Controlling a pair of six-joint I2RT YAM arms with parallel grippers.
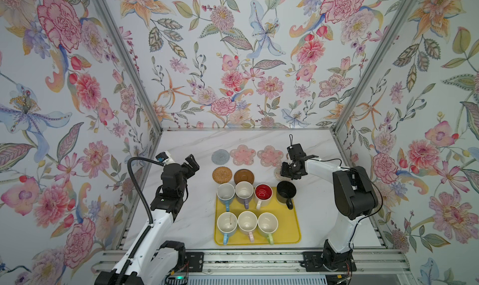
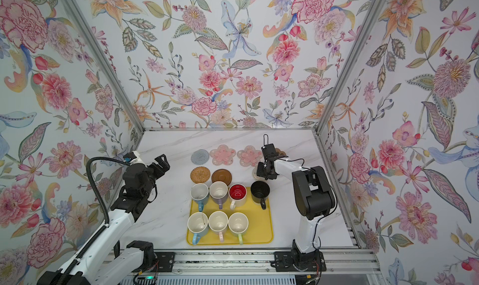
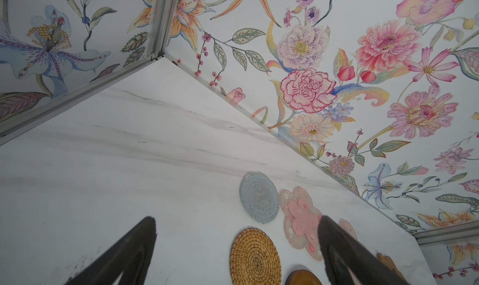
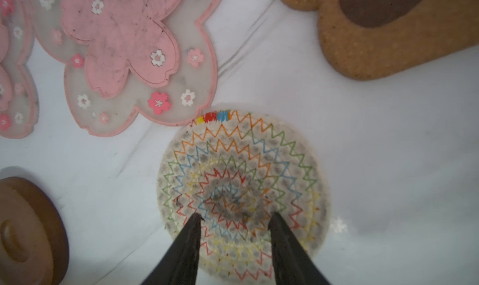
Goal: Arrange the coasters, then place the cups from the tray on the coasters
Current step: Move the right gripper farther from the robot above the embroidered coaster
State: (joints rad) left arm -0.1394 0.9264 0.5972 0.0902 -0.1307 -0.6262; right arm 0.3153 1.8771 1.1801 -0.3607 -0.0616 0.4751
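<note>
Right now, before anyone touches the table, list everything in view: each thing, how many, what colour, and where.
tray: one, yellow, near side of the white table.
cups: seven, on the tray; far row blue, lilac, white with red inside, black; near row blue, pale pink, pale green.
flower coasters: two, pink, beyond the tray.
knit coaster: one, grey-blue, left of them.
rattan coaster: one, tan, beyond the tray.
wooden coaster: one, dark brown, beside the rattan coaster.
paw coaster: one, brown, beside the right-hand flower coaster.
rope coaster: one, cream, coloured stitching, under the right gripper.
left gripper: black, open, raised left of the coasters.
right gripper: black, open, over the rope coaster.
</note>
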